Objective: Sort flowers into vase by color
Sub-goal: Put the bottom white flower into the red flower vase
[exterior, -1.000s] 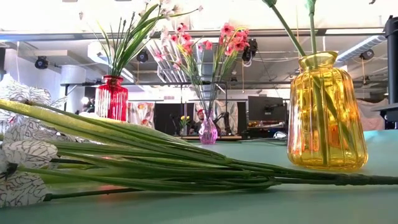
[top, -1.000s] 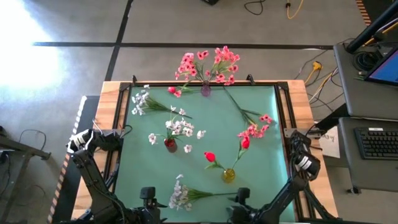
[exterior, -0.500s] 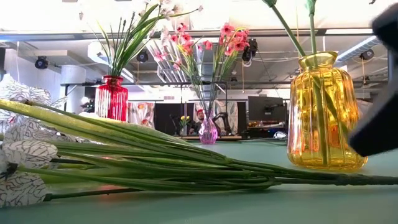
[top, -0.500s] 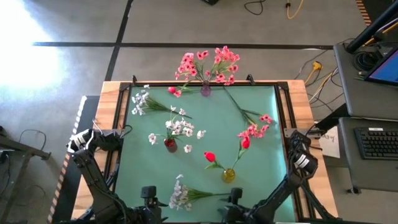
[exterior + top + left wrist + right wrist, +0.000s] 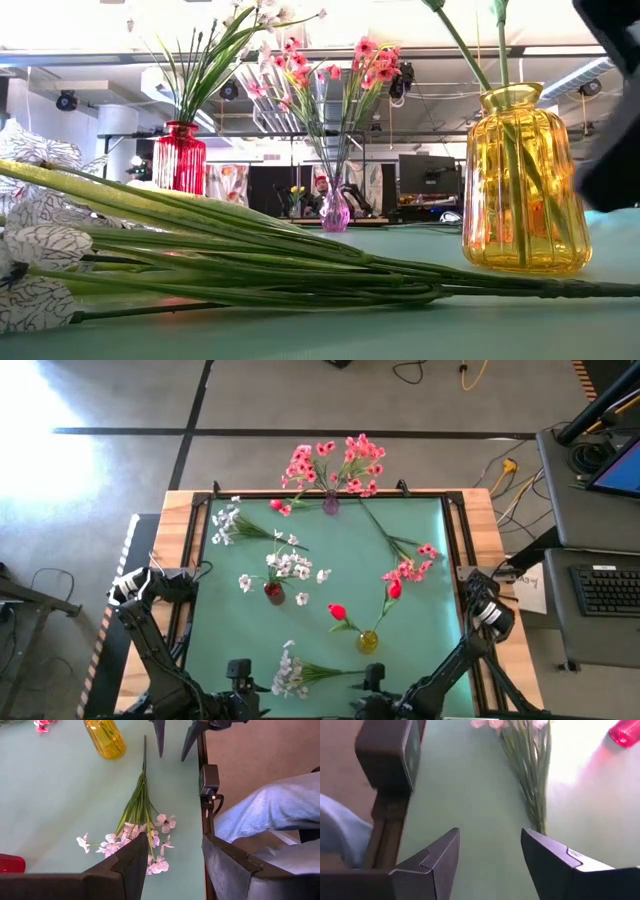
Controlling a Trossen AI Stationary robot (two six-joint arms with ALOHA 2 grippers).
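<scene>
A white flower spray point(image 5: 300, 675) lies flat on the green mat near the front edge, its stem end point(image 5: 144, 742) pointing toward the table's right. My left gripper point(image 5: 238, 674) hovers open by its blossoms point(image 5: 145, 832). My right gripper point(image 5: 373, 678) hovers open just off the stem end point(image 5: 538, 825). Neither touches the spray. A yellow vase point(image 5: 368, 642) holds red buds, a red vase point(image 5: 273, 592) holds white blossoms, and a purple vase point(image 5: 330, 504) at the far edge holds pink ones.
A pink spray lies on the mat's right part. Another white spray point(image 5: 235, 525) lies at the far left. A person's leg in jeans point(image 5: 270, 815) shows beyond the table's near edge. Bare mat lies between the vases.
My right gripper has shifted a little toward the table's left, nearer the stem end of the lying white spray, and its wrist has turned. It stays open. In the low view its dark arm has come in at the right. The flowers have not moved.
</scene>
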